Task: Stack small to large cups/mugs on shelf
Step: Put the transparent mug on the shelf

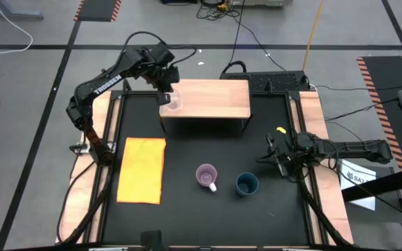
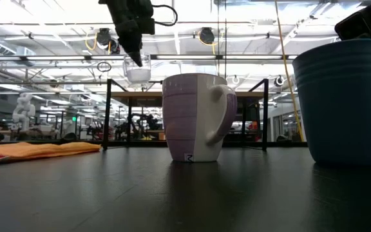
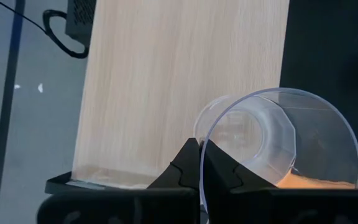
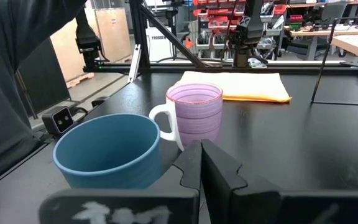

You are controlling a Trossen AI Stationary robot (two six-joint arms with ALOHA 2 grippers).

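The tiny clear glass cup [image 1: 172, 103] hangs in my left gripper [image 1: 166, 89] over the left end of the light-wood shelf [image 1: 211, 97]. In the low view the cup [image 2: 137, 71] is just above the board [image 2: 192, 96]. The light purple mug [image 1: 206, 175] and the dark teal-blue cup [image 1: 247, 184] stand upright on the black table in front of the shelf. My right gripper [image 1: 272, 157] is shut and empty, right of the teal cup, with both vessels ahead of it: the teal cup [image 4: 107, 149] and the mug [image 4: 194, 115]. My left gripper holds the glass cup by its rim [image 3: 219, 121], the wall pinched between the two fingers, one inside the cup and one outside. The fingers come from above, pointing down. The cup hangs upright below them, mouth up, lifted clear of the shelf board.
A flat yellow-orange mat [image 1: 142, 169] lies on the table's left side. The shelf stands on thin black legs [image 2: 108, 116] at the table's far middle. The rest of the shelf top [image 3: 179, 81] is bare wood.
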